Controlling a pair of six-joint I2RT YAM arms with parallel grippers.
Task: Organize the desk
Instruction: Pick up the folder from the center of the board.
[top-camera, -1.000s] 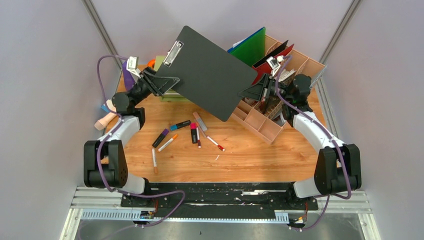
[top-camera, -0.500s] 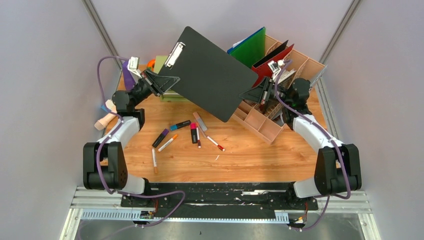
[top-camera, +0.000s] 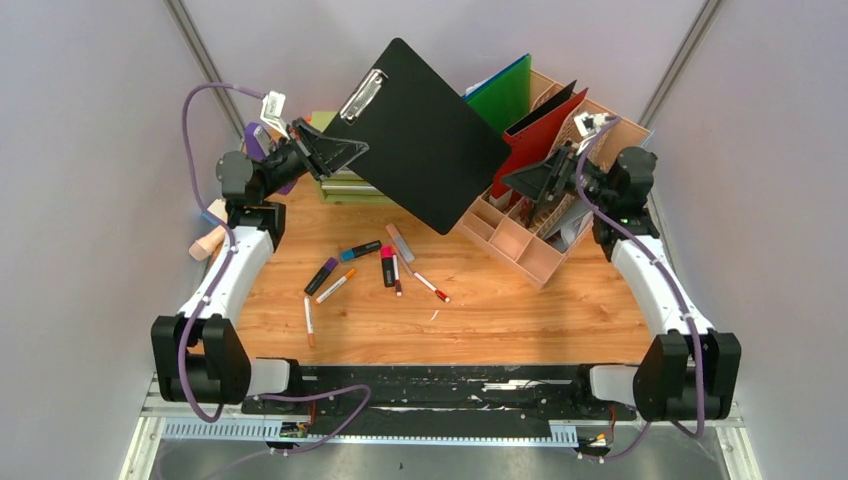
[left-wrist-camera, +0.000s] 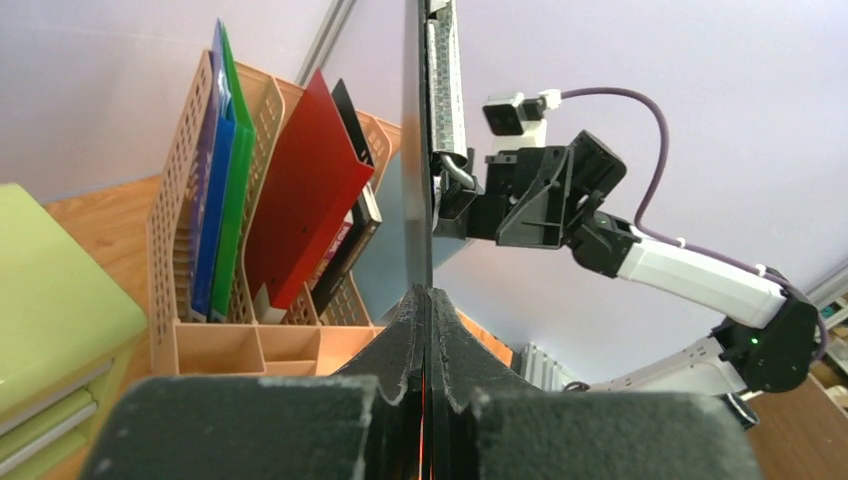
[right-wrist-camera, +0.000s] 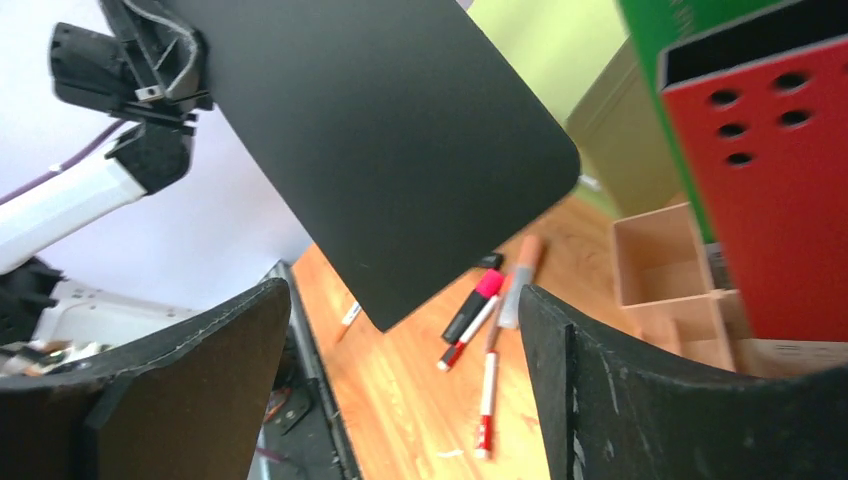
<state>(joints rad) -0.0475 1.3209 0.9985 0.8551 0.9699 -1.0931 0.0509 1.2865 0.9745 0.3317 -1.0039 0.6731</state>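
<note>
Your left gripper (top-camera: 345, 155) is clenched on the edge of the black clipboard (top-camera: 425, 135) near its metal clip, holding it tilted in the air over the far middle of the desk (top-camera: 520, 320). Your right gripper (top-camera: 515, 182) has its fingers spread wide, grasping nothing, apart from the board, above the wooden organizer (top-camera: 520, 245) at the far right corner. Markers (top-camera: 385, 265) lie scattered mid-desk
</note>
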